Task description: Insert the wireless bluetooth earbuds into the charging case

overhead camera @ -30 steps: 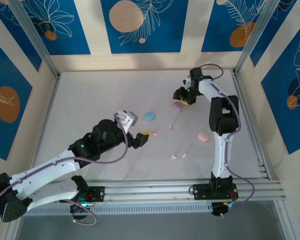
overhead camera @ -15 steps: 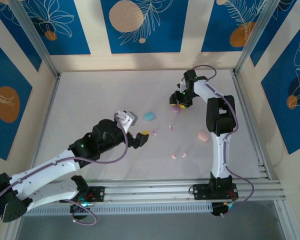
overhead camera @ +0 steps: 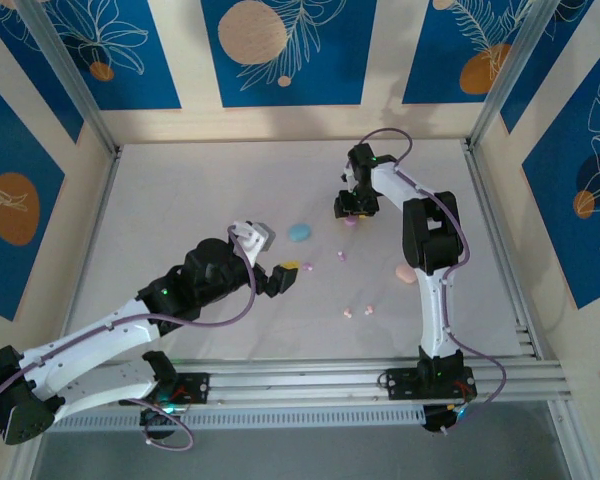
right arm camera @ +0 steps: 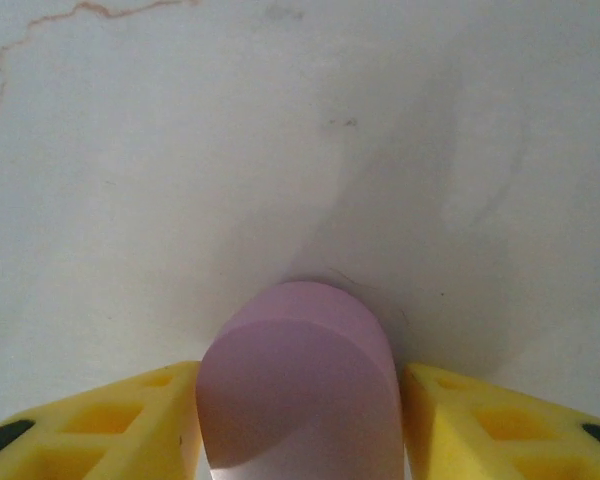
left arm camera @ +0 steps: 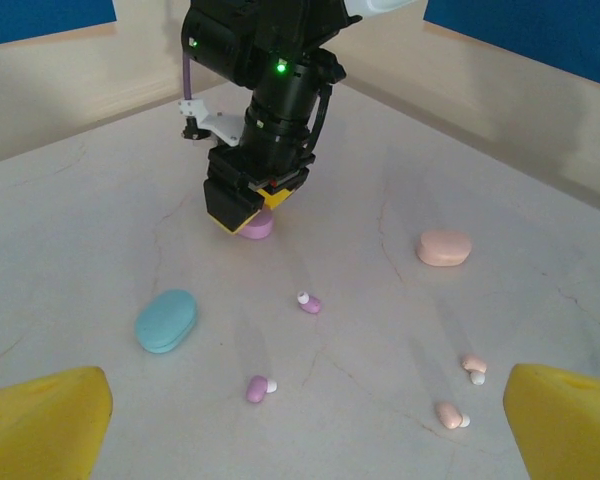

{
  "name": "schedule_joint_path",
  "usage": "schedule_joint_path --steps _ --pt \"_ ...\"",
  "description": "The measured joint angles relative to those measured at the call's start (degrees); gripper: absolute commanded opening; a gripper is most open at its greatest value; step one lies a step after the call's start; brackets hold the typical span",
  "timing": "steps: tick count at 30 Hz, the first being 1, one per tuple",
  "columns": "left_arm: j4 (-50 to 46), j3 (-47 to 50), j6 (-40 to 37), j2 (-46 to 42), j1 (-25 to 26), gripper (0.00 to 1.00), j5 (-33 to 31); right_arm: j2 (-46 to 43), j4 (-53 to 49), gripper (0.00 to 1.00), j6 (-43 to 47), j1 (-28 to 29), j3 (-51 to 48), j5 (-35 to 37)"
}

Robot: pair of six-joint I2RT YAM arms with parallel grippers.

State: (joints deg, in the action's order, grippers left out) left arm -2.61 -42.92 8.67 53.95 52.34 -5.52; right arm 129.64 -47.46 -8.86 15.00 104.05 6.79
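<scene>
— Two changes from a second ago: the right gripper [overhead camera: 346,207] is now sitting further toward the left edge of the table [overhead camera: 180,200], and the lilac case [overhead camera: 350,220] is travelling along with it. The left gripper [overhead camera: 288,272] is keeping its place near the table's middle.

— How are the jaws standing?

— The right gripper's yellow fingers [right arm camera: 100,425] are pressing on both sides of the lilac case, grasping it toward the far right corner. The left gripper's jaws are gaping wide, released.

— And the cases?

— Three smooth, rounded oval cases are lying closed, so their insides are staying hidden. They are the lilac one, a blue case [overhead camera: 299,232] near the middle, and a pink case [overhead camera: 405,273] toward the right edge.

— Where are the earbuds?

— Four are lying loose on the bare table, outside any case. Two lilac earbuds [left arm camera: 309,303] are lying between the blue case and the pink one, and two pink earbuds [left arm camera: 474,366] are lying closer to the near edge. Each is looking like a glossy plastic bean with a white tip. The table is showing a pale, marble-like surface with thin veins.
</scene>
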Motion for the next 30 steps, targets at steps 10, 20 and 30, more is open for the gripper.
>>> schedule_joint_path --steps 10,20,30 --pt "0.0 0.0 0.3 0.0 0.0 1.00 0.0 0.7 -0.8 0.42 1.9 1.1 0.7 2.6" --pt "-2.2 -1.8 4.6 -0.6 -1.4 1.00 -0.6 -7.5 2.8 0.32 1.5 2.6 -8.9 1.5" --pt "-2.1 -3.6 16.1 -0.5 -11.4 0.95 6.8 -54.2 27.2 0.30 6.9 8.3 -40.2 -11.2"
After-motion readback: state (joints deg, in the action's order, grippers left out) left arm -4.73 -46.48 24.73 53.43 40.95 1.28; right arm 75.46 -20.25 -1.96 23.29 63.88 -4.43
